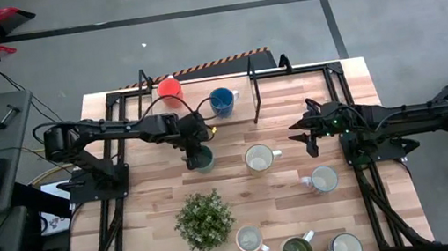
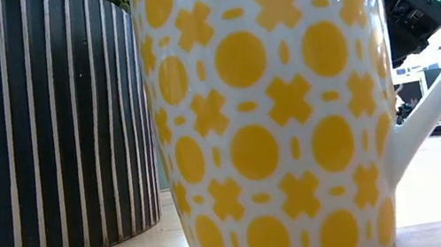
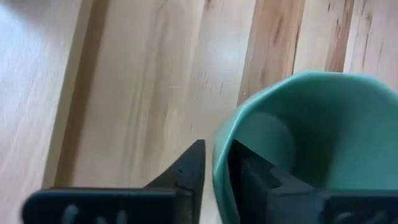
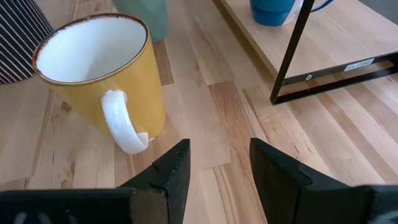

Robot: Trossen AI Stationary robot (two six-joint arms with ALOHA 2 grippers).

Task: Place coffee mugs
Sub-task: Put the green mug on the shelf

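The left gripper (image 1: 199,153) sits near the middle of the desk (image 1: 144,213), its jaws straddling the rim of the teal mug (image 3: 298,137), one finger inside and one outside; whether they pinch it yet I cannot tell. The potted plant (image 1: 204,220) stands at its 6 o'clock. At 12 o'clock, the orange mug (image 1: 168,87) and blue mug (image 1: 221,101) rest on a raised shelf (image 1: 244,109). The right gripper (image 1: 306,128) hovers released, a yellow-walled mug (image 4: 99,68) before it.
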